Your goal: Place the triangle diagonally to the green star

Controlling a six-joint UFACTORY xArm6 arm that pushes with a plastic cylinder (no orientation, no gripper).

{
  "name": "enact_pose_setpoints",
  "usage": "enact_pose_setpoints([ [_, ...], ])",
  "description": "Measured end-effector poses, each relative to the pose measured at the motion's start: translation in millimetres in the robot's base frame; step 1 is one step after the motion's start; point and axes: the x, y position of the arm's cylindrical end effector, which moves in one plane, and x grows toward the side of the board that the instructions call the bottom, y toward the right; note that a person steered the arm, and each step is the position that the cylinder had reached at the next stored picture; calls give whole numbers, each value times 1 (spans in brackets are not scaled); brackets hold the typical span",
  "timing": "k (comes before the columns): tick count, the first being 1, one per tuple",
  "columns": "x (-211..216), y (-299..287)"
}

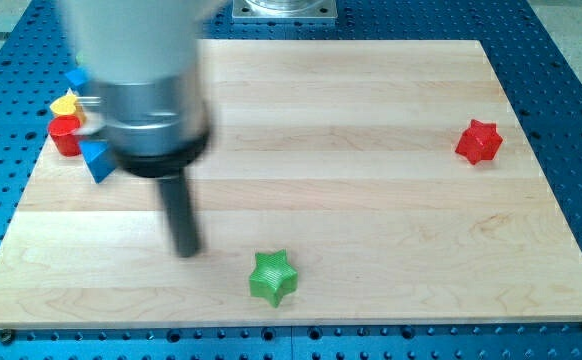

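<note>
Pale wooden board [371, 200] is seen on blue pegboard. At the view's left, a blue triangle block [98, 160] is set beside a red cylinder [65, 134]; my tip [187, 250], touching nothing, is placed left of the green star block [273, 277].

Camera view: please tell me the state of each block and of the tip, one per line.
my tip: on the board, left of the green star, touching no block
green star: alone near bottom edge
blue triangle: beside red cylinder
yellow block: above the cylinder
red star: alone at right
</note>
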Motion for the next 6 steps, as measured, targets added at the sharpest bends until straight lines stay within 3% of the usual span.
enact_pose_setpoints([
  [1, -49, -126],
  [2, -89, -149],
  [4, -124, -33],
  [5, -97, 44],
  [6, -89, 49],
])
